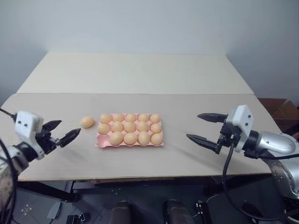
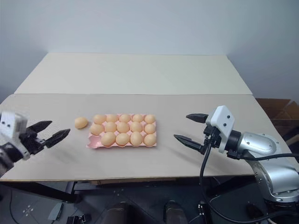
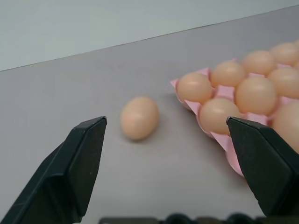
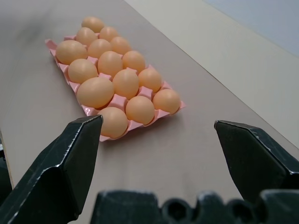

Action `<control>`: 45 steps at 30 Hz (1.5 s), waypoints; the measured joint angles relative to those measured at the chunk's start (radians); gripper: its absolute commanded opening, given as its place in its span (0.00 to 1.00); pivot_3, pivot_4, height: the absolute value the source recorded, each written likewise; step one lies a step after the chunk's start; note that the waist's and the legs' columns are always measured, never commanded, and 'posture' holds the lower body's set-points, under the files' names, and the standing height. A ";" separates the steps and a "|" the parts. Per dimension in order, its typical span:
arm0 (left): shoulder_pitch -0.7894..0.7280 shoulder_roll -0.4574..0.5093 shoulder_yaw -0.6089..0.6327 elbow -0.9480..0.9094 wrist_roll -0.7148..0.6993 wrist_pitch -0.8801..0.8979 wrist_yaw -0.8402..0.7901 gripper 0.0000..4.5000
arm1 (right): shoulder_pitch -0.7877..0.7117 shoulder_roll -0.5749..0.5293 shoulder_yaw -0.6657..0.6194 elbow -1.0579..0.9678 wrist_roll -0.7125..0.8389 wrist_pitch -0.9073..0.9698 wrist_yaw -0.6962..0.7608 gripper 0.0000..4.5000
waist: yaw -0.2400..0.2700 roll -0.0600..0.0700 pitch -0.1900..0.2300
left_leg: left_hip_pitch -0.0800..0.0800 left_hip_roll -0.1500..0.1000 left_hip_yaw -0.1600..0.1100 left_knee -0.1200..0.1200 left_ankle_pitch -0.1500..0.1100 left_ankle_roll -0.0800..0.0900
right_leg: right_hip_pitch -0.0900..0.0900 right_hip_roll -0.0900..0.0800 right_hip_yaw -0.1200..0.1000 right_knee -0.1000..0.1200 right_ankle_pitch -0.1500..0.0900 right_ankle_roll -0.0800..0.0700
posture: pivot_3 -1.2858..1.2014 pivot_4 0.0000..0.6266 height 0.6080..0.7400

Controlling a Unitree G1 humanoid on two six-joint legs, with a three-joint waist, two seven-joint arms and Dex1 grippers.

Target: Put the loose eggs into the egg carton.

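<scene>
Pink carton (image 1: 100, 140) sits mid-table (image 1: 140, 74), long side across the robot's front. 14 of the 15 cups look filled w/ eggs, 3 rows of 5; the near left corner cup is empty.

One loose egg (image 1: 87, 122) lies on the table just beside the carton's left end, near its far corner, apart from it, not touching. In the L wrist view it lies on its side, a bare strip of table between it and the carton edge.

L gripper (image 1: 60, 131) is left of the loose egg, nearer the robot, low over the table, pointing toward egg and carton. Jaws spread wide, nothing between them. Its wrist view has the egg ahead, between the two black fingers (image 3: 79, 163) but beyond the tips; no contact.

R gripper (image 1: 205, 127) is well to the right of the carton, above the table, pointing left toward it. Jaws also wide apart, holding nothing. Its wrist view looks down the length of the carton from the right end, carton well clear of the fingertips (image 4: 70, 158).

Table is 2 tan panels w/ a seam across, behind the carton.
</scene>
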 measured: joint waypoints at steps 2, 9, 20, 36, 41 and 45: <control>-0.089 0.007 -0.077 0.097 0.042 -0.007 -0.001 0.99 | -0.001 0.000 0.004 -0.002 0.000 0.000 -0.007 1.00 | -0.003 0.000 0.000 | 0.000 0.000 0.000 0.000 0.000 0.000 | 0.000 0.000 0.000 0.000 0.000 0.000 | 0.52 0.24 1.00; -0.342 0.006 -0.277 0.444 0.187 -0.070 -0.030 0.95 | 0.000 -0.001 0.004 -0.020 0.001 0.003 -0.022 1.00 | -0.008 0.000 0.000 | -0.003 0.000 0.000 0.000 -0.001 0.001 | -0.001 0.000 -0.001 -0.002 0.000 0.000 | 0.52 0.24 1.00; -0.385 -0.009 -0.323 0.541 0.242 -0.113 -0.068 0.39 | -0.005 -0.002 -0.023 -0.060 0.039 0.038 -0.069 1.00 | -0.008 0.000 0.000 | -0.003 0.000 -0.001 0.000 0.000 0.000 | -0.001 -0.001 -0.001 0.000 0.000 0.001 | 0.52 0.24 1.00; -0.017 0.039 -0.148 -0.129 -0.063 0.042 -0.222 0.39 | 0.020 0.005 -0.019 -0.080 0.039 0.047 -0.106 1.00 | -0.008 0.000 0.000 | 0.000 0.000 0.000 0.000 0.001 0.000 | 0.000 -0.001 0.000 0.001 0.000 0.001 | 0.52 0.24 1.00; 0.007 0.037 -0.209 -0.141 -0.041 0.068 -0.175 0.53 | 0.020 0.005 -0.019 -0.083 0.040 0.047 -0.112 1.00 | -0.008 0.000 0.000 | 0.000 0.000 0.000 0.000 0.001 0.000 | 0.000 0.000 0.000 0.001 0.000 0.001 | 0.52 0.24 1.00; 0.006 0.031 -0.216 -0.140 -0.032 0.069 -0.160 0.82 | 0.020 0.005 -0.019 -0.084 0.040 0.047 -0.117 1.00 | -0.009 0.000 0.000 | -0.001 0.000 0.000 0.000 0.001 0.000 | 0.000 -0.001 0.000 0.000 0.000 0.001 | 0.52 0.24 1.00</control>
